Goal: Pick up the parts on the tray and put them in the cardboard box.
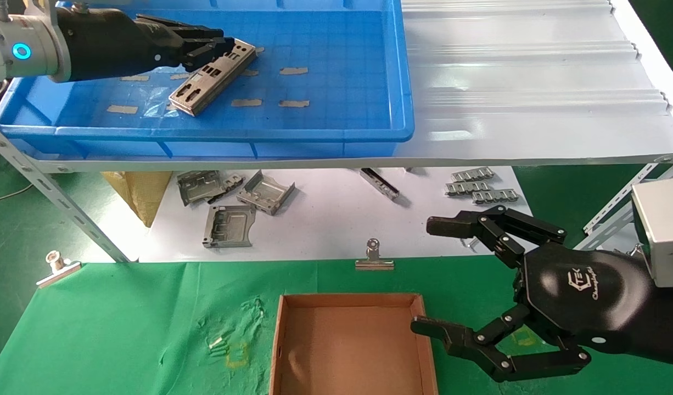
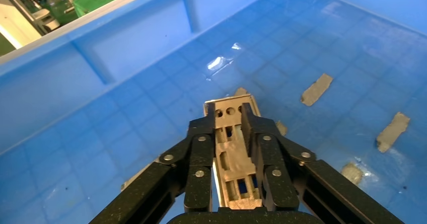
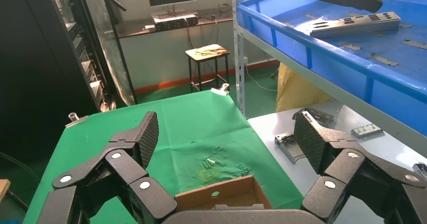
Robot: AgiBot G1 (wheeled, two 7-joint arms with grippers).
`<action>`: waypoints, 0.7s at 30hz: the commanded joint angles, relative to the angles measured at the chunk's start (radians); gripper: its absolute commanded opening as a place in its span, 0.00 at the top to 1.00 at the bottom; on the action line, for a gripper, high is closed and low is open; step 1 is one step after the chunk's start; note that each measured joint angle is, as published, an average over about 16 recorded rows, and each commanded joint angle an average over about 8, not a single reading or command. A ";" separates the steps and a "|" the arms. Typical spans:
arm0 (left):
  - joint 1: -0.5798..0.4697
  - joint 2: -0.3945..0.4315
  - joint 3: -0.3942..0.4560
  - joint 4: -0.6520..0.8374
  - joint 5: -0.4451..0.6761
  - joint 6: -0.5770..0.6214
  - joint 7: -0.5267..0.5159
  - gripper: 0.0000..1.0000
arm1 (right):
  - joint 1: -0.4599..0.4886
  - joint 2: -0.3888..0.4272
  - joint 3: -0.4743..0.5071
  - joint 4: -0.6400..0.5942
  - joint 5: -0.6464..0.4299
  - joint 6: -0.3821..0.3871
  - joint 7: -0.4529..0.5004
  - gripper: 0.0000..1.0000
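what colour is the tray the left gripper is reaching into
Bright blue tray, gridded floor with tan tape bits; clearest in the head view.

The left gripper (image 1: 226, 46) reaches far out on the robot's left, its black jaws close together with nothing between them. The right gripper (image 1: 432, 277) hangs low on the right, jaws spread wide apart.

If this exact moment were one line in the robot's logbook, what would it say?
left hand: opening above metal plate in blue tray | right hand: open, idle beside cardboard box | box: empty
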 commanded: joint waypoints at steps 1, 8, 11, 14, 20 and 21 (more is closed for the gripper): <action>-0.003 -0.002 0.000 0.000 -0.001 0.008 0.003 0.00 | 0.000 0.000 0.000 0.000 0.000 0.000 0.000 0.00; -0.006 -0.002 0.004 0.012 0.005 0.012 0.001 0.00 | 0.000 0.000 0.000 0.000 0.000 0.000 0.000 0.00; -0.007 -0.001 0.003 0.018 0.005 0.017 -0.005 0.00 | 0.000 0.000 0.000 0.000 0.000 0.000 0.000 0.00; -0.008 -0.002 0.002 0.023 0.002 0.023 -0.013 0.00 | 0.000 0.000 0.000 0.000 0.000 0.000 0.000 0.00; -0.006 -0.003 0.000 0.035 -0.001 0.038 -0.031 0.00 | 0.000 0.000 0.000 0.000 0.000 0.000 0.000 0.00; -0.006 -0.003 0.000 0.037 0.000 0.039 -0.034 0.02 | 0.000 0.000 0.000 0.000 0.000 0.000 0.000 0.00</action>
